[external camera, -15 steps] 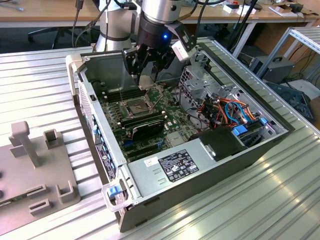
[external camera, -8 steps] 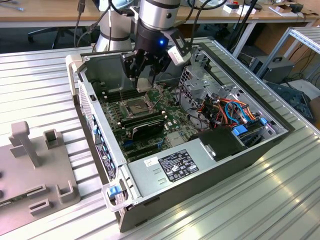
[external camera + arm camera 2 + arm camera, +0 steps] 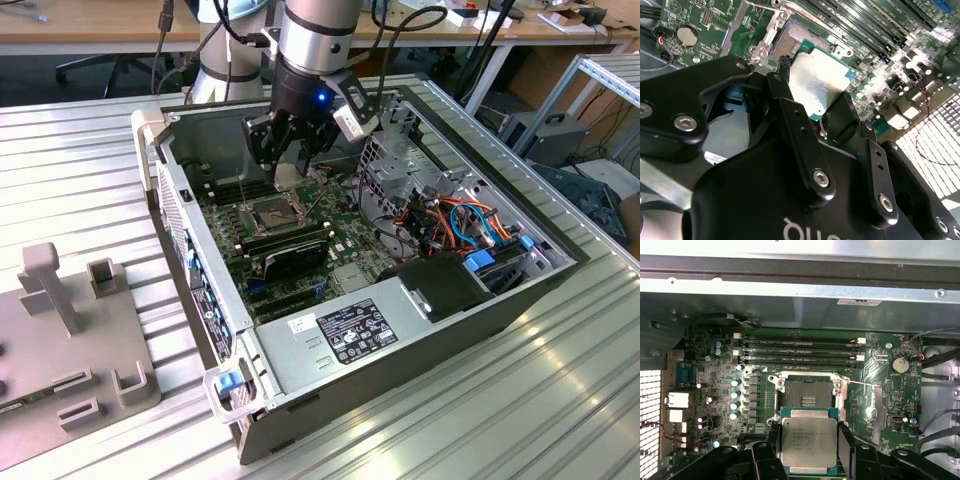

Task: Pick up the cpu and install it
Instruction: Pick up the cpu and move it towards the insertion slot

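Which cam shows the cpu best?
First wrist view: the cpu shows its metal top face-on, held by the gripper, by the open socket. Second wrist view shows it tilted, partly behind a finger. Exterior view: it shows small between the fingertips, over the motherboard.

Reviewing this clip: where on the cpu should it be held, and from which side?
Grip the cpu by two opposite thin edges, coming from the side of its flat metal top. It is a thin flat square, and the fingers pinch it that way near the socket.
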Robot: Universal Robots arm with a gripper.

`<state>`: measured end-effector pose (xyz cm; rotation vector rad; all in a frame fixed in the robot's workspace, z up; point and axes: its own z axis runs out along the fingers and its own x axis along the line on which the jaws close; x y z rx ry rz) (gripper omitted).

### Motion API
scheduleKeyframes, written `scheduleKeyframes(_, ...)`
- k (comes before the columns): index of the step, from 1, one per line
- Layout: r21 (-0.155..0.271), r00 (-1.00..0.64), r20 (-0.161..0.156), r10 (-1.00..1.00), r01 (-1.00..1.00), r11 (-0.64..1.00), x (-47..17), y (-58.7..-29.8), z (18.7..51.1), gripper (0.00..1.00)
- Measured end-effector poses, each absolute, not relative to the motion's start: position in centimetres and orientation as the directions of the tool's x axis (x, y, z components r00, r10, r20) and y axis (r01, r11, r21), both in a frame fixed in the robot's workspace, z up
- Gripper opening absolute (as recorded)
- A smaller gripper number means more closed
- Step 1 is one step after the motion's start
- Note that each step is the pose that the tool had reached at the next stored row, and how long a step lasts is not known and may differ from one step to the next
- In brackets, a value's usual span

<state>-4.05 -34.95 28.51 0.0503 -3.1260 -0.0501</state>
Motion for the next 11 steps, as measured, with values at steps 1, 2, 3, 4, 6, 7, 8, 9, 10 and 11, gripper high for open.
scheduleKeyframes(1, 0.032, -0.999, 0.015, -0.032, -0.032, 0.999, -4.0, -34.9, 28.2, 0.55)
scheduleKeyframes(2, 0.032, -0.999, 0.015, -0.032, -0.032, 0.999, -4.0, -34.8, 27.9, 0.55)
scheduleKeyframes(3, 0.032, -0.999, 0.015, -0.032, -0.032, 0.999, -4.0, -34.7, 27.7, 0.55)
scheduleKeyframes(4, 0.032, -0.999, 0.015, -0.032, -0.032, 0.999, -4.0, -34.6, 27.5, 0.55)
scheduleKeyframes(6, 0.032, -0.999, 0.015, -0.032, -0.032, 0.999, -4.0, -34.4, 27.4, 0.55)
scheduleKeyframes(7, 0.032, -0.999, 0.015, -0.032, -0.032, 0.999, -4.0, -34.4, 27.3, 0.55)
scheduleKeyframes(8, 0.032, -0.999, 0.015, -0.032, -0.032, 0.999, -4.0, -34.4, 27.3, 0.55)
scheduleKeyframes(9, 0.032, -0.999, 0.015, -0.032, -0.032, 0.999, -4.0, -34.3, 27.2, 0.55)
scheduleKeyframes(10, 0.032, -0.999, 0.015, -0.032, -0.032, 0.999, -4.0, -34.3, 27.0, 0.55)
scheduleKeyframes(11, 0.032, -0.999, 0.015, -0.032, -0.032, 0.999, -4.0, -34.2, 26.8, 0.55)
